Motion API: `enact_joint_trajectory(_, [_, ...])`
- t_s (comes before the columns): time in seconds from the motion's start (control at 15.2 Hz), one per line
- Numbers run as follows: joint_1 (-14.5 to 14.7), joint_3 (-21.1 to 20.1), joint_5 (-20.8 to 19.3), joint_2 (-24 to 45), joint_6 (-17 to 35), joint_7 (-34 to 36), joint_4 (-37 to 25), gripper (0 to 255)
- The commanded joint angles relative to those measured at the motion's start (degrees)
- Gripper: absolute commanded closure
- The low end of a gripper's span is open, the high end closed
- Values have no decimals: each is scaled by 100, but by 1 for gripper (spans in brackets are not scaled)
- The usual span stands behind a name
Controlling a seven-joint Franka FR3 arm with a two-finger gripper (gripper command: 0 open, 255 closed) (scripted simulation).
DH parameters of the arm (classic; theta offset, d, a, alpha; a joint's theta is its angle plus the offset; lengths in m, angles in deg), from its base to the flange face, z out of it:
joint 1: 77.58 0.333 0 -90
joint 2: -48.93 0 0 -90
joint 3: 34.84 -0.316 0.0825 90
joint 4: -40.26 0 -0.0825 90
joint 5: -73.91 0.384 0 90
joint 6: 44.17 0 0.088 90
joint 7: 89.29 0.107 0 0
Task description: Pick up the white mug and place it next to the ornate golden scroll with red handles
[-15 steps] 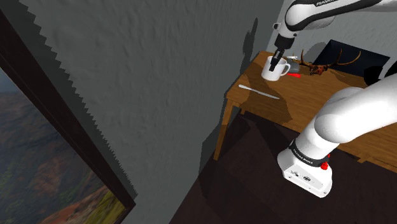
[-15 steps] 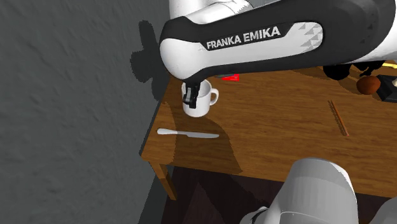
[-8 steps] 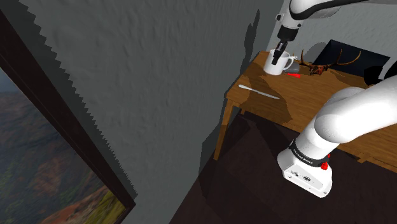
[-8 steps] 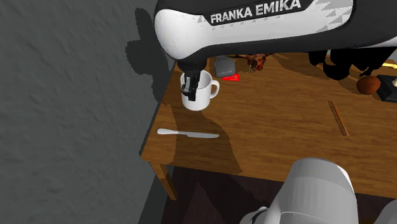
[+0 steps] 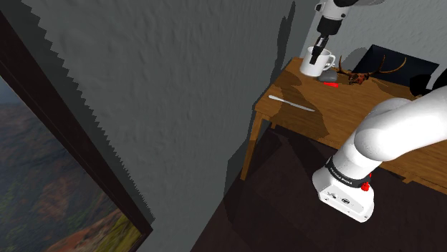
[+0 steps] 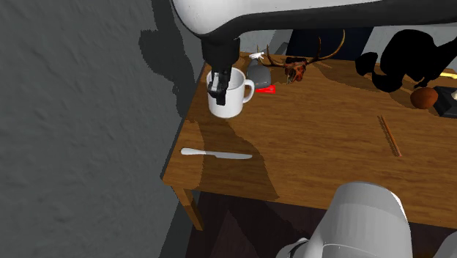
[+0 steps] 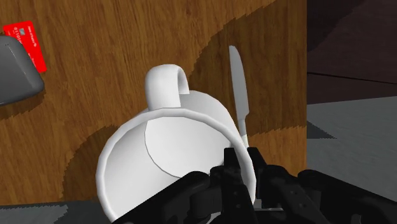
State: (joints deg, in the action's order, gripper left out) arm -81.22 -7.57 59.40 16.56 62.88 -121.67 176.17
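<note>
With a knife [image 6: 216,154] lying nearer on the wooden table [image 6: 315,146] by its wall-side edge, the black pincer [image 6: 217,82] pinches the white mug [image 6: 228,99] by its rim, aloft beside open tabletop, now higher and closer to the red card [image 6: 265,89] beyond.

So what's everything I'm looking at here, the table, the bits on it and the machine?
mug: one, white, clasped at its rim by the hand, over the table's wall-side corner
table: one, brown wood, beside a grey wall
knife: one, pale grey, flat near the table's front edge
grey object: one, behind the mug
red piece: one, beside the grey object
antlered skull: one, brown, at the table's back
stick: one, brown, toward the second exterior view's right
round object: one, brown, that view's right edge
framed landscape: one, dark frame, shoulder view's left
arm: one, white
hand: one, black, shut on the mug
</note>
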Motion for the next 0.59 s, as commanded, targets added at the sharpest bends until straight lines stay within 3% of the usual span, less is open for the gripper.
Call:
enact_joint_trajectory(0.0, [10, -37, 25, -17, -185, -6, -167, 255])
enact_joint_trajectory(0.53, [50, -150, 112, -18, -793, -29, -771, 255])
